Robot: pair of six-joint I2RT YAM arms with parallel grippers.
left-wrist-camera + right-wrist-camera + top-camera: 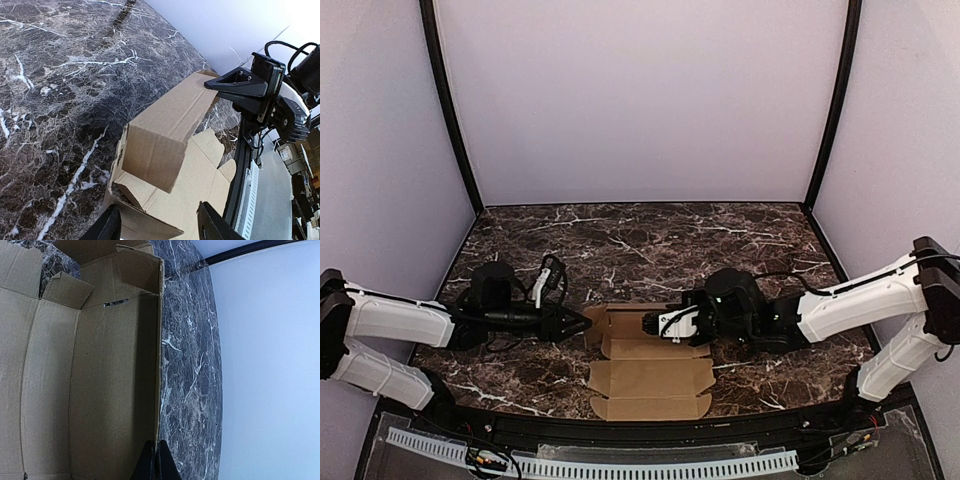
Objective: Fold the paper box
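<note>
The paper box (650, 380) is plain brown cardboard, lying partly folded at the near middle of the table, its front panel and tabbed flaps flat towards me. Its far long wall stands upright (170, 120). My right gripper (648, 323) is shut on the top edge of that wall, the fingers (155, 462) pinching the cardboard (100, 380). It also shows in the left wrist view (250, 87) at the wall's far end. My left gripper (582, 322) is open at the box's left end. Its fingers (107, 225) stand wide apart, with a low side flap (150, 220) between them.
The dark marble table (650, 240) is enclosed by pale walls with black corner posts (450, 110). A black rail and a white slotted cable track (650, 465) run along the near edge, just in front of the box.
</note>
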